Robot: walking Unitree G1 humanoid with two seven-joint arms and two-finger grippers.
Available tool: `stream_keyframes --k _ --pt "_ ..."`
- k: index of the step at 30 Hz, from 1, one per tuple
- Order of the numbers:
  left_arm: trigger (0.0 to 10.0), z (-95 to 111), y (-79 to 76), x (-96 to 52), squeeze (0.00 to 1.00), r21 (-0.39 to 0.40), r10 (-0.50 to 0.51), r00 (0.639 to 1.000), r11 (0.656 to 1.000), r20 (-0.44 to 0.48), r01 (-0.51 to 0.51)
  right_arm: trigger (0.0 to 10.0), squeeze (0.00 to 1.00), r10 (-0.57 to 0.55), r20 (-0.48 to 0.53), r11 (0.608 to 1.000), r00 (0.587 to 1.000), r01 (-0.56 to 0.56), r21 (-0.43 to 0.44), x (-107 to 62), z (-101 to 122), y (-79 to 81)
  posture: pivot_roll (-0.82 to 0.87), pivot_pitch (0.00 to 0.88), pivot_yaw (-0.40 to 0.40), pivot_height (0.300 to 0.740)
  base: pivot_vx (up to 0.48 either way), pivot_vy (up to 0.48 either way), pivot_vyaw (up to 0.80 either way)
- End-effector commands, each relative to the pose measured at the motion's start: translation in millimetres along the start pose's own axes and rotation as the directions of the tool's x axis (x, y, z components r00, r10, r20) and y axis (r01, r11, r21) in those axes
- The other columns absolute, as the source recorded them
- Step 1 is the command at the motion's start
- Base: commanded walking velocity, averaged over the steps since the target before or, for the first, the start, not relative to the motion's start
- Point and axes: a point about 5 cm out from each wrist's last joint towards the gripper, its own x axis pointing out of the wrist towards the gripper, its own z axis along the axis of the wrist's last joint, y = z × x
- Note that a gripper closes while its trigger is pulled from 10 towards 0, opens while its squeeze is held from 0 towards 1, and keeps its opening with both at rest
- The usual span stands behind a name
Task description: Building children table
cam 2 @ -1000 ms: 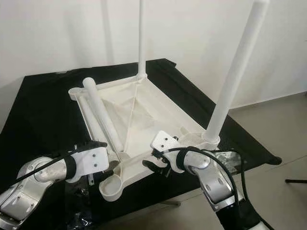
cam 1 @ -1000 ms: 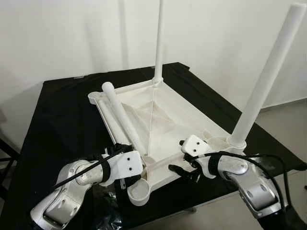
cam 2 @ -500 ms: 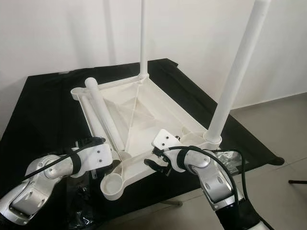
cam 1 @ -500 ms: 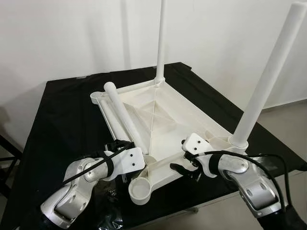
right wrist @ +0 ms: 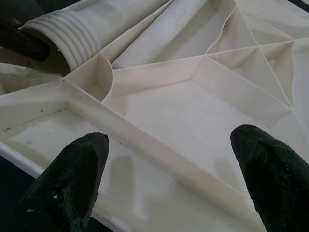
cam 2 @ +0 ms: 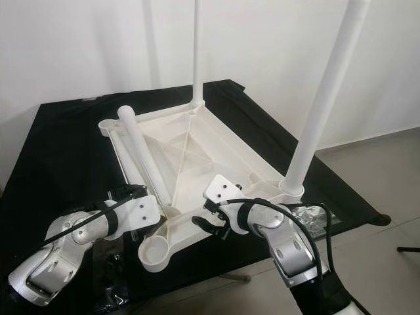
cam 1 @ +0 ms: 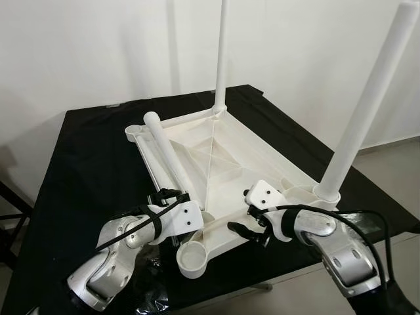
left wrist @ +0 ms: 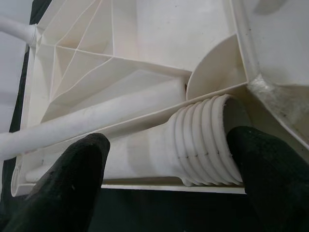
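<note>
Black cloth [cam 1: 85, 164] bears the tabletop [cam 1: 243, 157]; left gripper [left wrist: 169, 164] spread wide straddles a loose leg [left wrist: 159, 145].

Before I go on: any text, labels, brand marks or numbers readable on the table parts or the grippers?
None can be read.
Upturned white tabletop: ribs and panels, no lettering.
Loose threaded leg: plain thread ridges, no marks.
Two standing legs: plain white.
Left gripper and right gripper: plain black fingers.
Black cloth: no print.
</note>
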Motion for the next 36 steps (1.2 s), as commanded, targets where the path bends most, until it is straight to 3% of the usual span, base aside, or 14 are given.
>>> stream_keyframes --k 1,7,16,21,25,36 --pt "10.0 -5 7.7 0.6 0.0 0.013 0.065 0.996 0.998 -0.056 -0.064 10.0 0.0 -0.007 0.009 1.0 1.0 0.007 -0.009 1.6 5 -1.0 -0.02 0.0 0.011 0.74 0.0 0.0 0.0" --pt "10.0 -6 11.2 3.0 0.0 -0.058 0.117 0.989 0.991 -0.093 -0.123 10.0 0.0 -0.019 0.008 1.0 1.0 0.019 -0.008 2.5 6 -2.1 -0.02 0.0 0.009 0.74 0.0 0.0 0.0" --pt "10.0 -11 19.0 3.9 0.0 -0.069 0.2 0.968 0.975 -0.151 -0.212 10.0 0.0 -0.027 0.014 1.0 1.0 0.027 -0.004 3.4 8 -2.6 -0.02 0.0 0.01 0.74 0.0 0.0 0.0" --pt "10.0 -10 40.9 -1.0 0.0 -0.06 0.359 0.916 0.925 -0.178 -0.375 10.0 0.0 -0.027 0.021 1.0 0.999 0.028 -0.006 4.7 9 -1.1 -0.02 0.0 0.01 0.74 0.0 0.0 0.0" --pt "10.0 -6 50.0 -3.5 0.0 -0.049 0.41 0.897 0.905 -0.163 -0.423 10.0 0.0 -0.026 0.025 1.0 0.999 0.026 -0.006 5.2 10 -0.7 -0.02 0.0 0.009 0.74 0.0 0.0 0.0" --pt "10.0 -9 49.0 1.7 0.0 -0.017 0.46 0.875 0.884 -0.149 -0.467 10.0 0.0 -0.049 0.038 0.999 0.998 0.049 -0.006 5.8 14 -4.2 -0.02 0.0 0.01 0.74 0.0 0.0 0.0"
